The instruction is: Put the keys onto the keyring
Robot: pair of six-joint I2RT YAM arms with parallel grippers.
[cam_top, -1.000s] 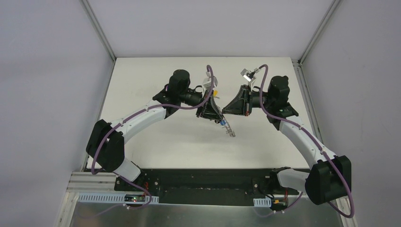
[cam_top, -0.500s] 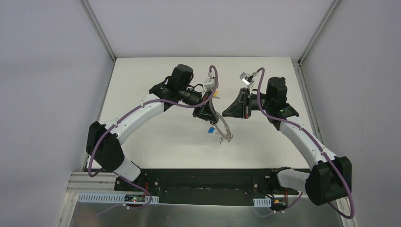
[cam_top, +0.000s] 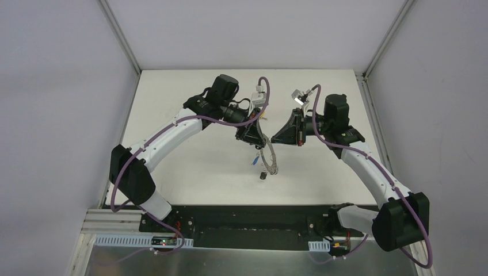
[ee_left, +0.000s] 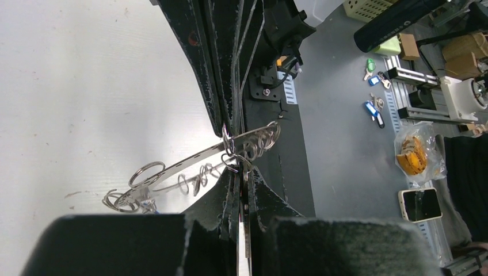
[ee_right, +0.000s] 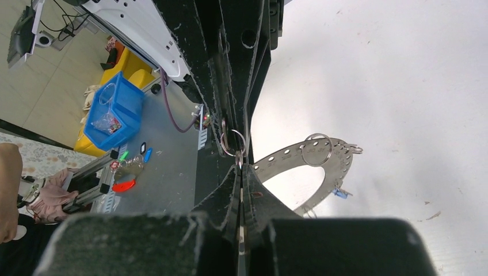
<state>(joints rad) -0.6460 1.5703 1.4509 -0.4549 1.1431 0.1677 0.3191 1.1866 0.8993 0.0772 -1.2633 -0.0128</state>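
Note:
The keyring [cam_top: 269, 157], a flat grey metal ring with wire loops, hangs tilted below my left gripper [cam_top: 257, 138]. That gripper is shut on its upper rim. In the left wrist view the keyring [ee_left: 190, 162] runs edge-on past my left gripper [ee_left: 237, 172]. My right gripper [cam_top: 274, 138] faces the left one, tips almost touching. In the right wrist view my right gripper [ee_right: 239, 167] is shut on a wire loop [ee_right: 233, 142] beside the keyring [ee_right: 328, 167]. A blue key [ee_right: 340, 194] hangs from the rim, and this blue key [cam_top: 253, 161] also shows from above. A small dark key [cam_top: 263, 175] is at the ring's lower end.
The white table [cam_top: 190, 167] has metal rails along its left and right edges. The black base plate [cam_top: 253, 221] runs along the near edge. Beyond the table, the right wrist view shows a blue bin [ee_right: 112, 115] on something yellow.
The left gripper has shifted a little and turned. The keyring has swung from slanting down to the right to hanging more steeply. The right gripper has barely moved.

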